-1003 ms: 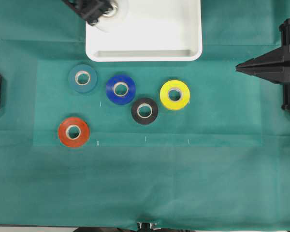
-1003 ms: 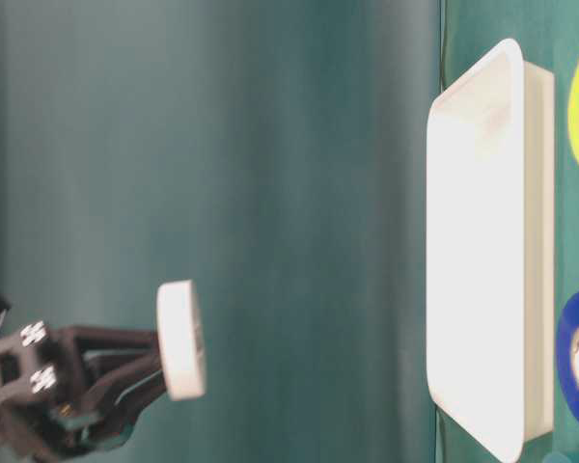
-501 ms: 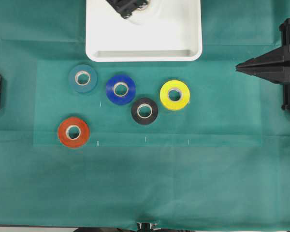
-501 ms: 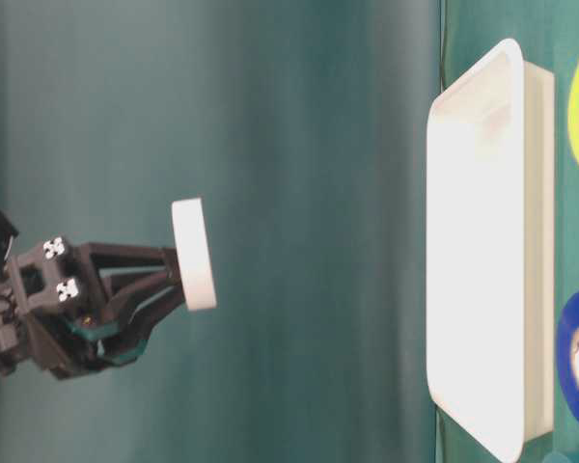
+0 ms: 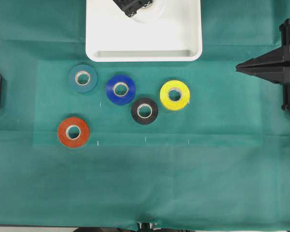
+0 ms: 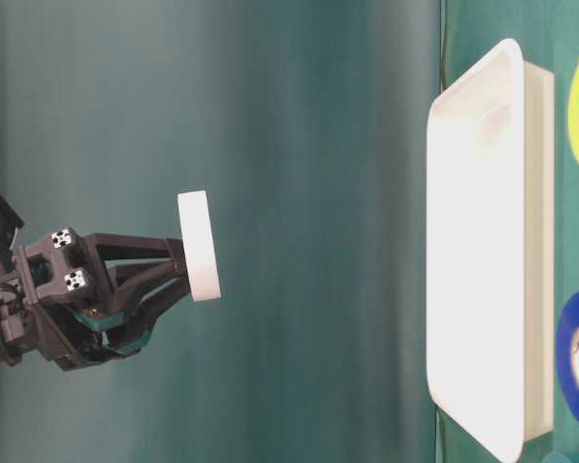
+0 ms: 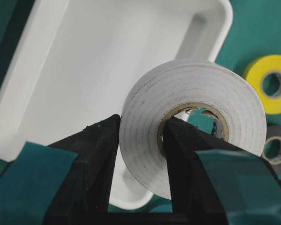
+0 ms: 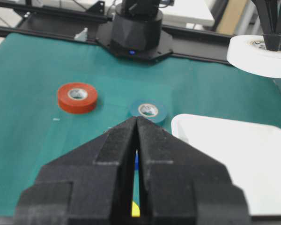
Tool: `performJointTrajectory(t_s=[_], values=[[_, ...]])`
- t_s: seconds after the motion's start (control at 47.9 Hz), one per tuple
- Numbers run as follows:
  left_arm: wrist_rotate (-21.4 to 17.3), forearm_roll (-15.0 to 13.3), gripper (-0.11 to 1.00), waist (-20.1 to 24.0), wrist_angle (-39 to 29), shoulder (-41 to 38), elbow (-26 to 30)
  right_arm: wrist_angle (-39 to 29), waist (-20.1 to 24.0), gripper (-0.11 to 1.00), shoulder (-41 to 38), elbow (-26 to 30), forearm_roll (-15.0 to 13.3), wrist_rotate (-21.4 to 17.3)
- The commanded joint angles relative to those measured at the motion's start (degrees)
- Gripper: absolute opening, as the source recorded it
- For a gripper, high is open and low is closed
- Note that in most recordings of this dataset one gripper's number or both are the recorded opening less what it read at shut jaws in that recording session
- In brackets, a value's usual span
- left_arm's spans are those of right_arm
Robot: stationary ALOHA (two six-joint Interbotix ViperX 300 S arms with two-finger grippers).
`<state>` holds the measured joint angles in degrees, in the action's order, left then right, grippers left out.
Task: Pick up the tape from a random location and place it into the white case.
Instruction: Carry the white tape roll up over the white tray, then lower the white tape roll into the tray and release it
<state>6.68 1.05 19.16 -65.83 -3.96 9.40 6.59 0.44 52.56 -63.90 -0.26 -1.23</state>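
Left tool [image 7: 139, 140] clamps the tape [image 7: 193, 117], one finger through the core, one outside the rim, holding it in the air above the white case [image 5: 144, 46]. Right tool [image 8: 135, 140] pinched closed, empty, parked off to the side. Five other rolls on the counter [image 5: 145, 183].

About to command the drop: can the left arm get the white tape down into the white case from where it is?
Probably yes: the left gripper holds the tape above the white case, whose floor below looks bare.

Green cloth-covered table [image 5: 183, 183], black frame rail [image 8: 51, 21] behind
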Motion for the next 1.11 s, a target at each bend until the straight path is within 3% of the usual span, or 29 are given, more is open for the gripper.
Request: performJointTrajectory(t_s=[0.0,0.313,0.501,1.086], values=[[-0.1,0.1,0.27,0.2,0.2,1.6,0.2,0.1,0.0,0.0,-0.4,1.6,-0.1,0.1],[-0.1,0.1,0.27,0.2,0.3,1.5,-0.1,0.0,0.0,0.0,-0.4,1.6,-0.1,0.1],[-0.1,0.1,0.27,0.6,1.7,1.0,-3.4,0.0,0.1,0.0,-0.4,1.6,-0.1,0.1],[0.0,-0.1,0.27,3.5,22.6,-5.1,-18.9,0.1,0.1,0.0,-1.1,1.5,-0.1,0.1]])
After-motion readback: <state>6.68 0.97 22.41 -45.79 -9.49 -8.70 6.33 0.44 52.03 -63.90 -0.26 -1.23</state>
